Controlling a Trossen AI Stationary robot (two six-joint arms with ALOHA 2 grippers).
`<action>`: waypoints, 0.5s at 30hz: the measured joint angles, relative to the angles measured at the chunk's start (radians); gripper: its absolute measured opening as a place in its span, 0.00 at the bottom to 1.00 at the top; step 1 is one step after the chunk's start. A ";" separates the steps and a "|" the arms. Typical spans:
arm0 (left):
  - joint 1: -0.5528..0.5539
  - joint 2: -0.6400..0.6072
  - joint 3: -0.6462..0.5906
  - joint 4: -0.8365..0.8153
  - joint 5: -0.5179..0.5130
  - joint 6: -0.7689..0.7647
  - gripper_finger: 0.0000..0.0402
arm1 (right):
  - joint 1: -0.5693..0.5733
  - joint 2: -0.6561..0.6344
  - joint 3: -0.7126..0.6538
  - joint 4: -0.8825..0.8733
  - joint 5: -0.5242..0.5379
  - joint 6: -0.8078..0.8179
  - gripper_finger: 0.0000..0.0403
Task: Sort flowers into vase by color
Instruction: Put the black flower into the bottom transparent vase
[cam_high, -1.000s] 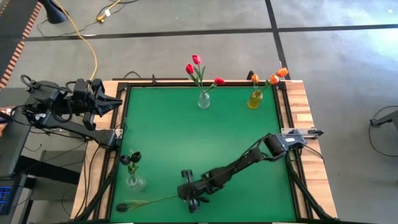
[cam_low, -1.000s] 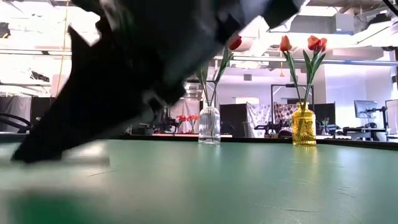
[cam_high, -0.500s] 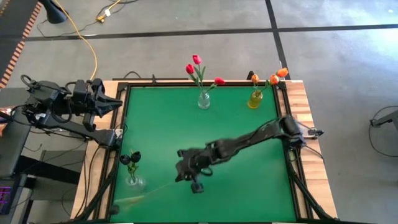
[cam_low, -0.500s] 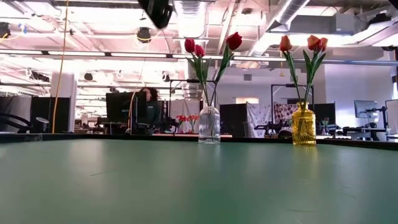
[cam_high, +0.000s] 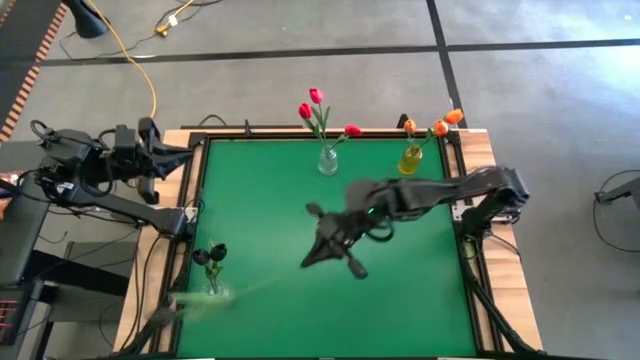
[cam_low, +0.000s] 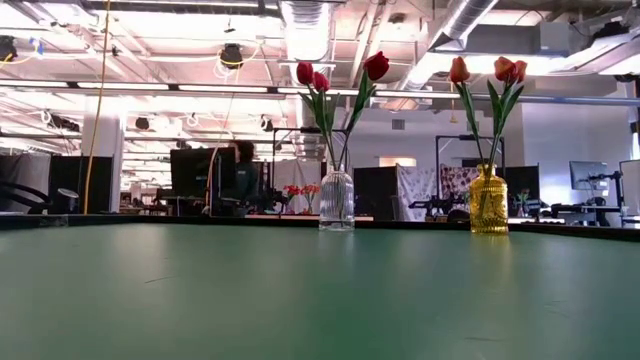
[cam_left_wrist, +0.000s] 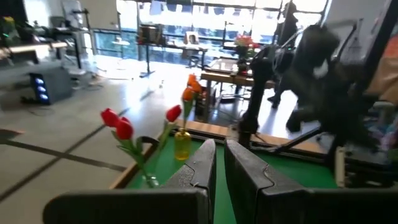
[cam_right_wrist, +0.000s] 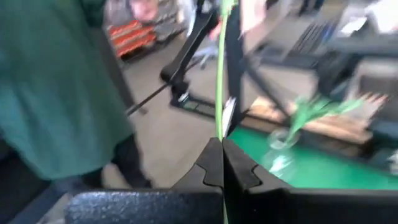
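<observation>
Right gripper (cam_high: 312, 252) over mid-table — fingers clamped on a green flower stem (cam_right_wrist: 219, 74) — left gripper (cam_left_wrist: 219, 163) nearly shut.

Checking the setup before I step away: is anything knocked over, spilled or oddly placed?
Nothing stands out. The clear vase of red tulips, yellow vase and near-left vase all stand upright; the right gripper pinches a green stem.

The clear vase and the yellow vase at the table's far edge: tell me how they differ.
The clear vase is colourless ribbed glass; the yellow vase is amber-tinted. The clear vase holds three red tulips, one leaning well away from the other two; the yellow vase holds three orange tulips. In the high view the clear vase sits nearer the table's middle, the yellow vase nearer the right corner. Both stand upright at the far edge.
</observation>
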 joint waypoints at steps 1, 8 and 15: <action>0.000 0.000 0.000 0.000 -0.011 0.011 0.05 | -0.007 -0.018 0.000 0.016 0.017 -0.010 0.04; 0.000 0.015 0.000 0.004 -0.125 0.080 0.07 | -0.062 -0.073 0.001 0.302 0.147 -0.062 0.04; 0.000 0.058 0.000 0.140 -0.121 0.215 0.19 | -0.106 -0.024 0.002 0.619 0.343 -0.074 0.04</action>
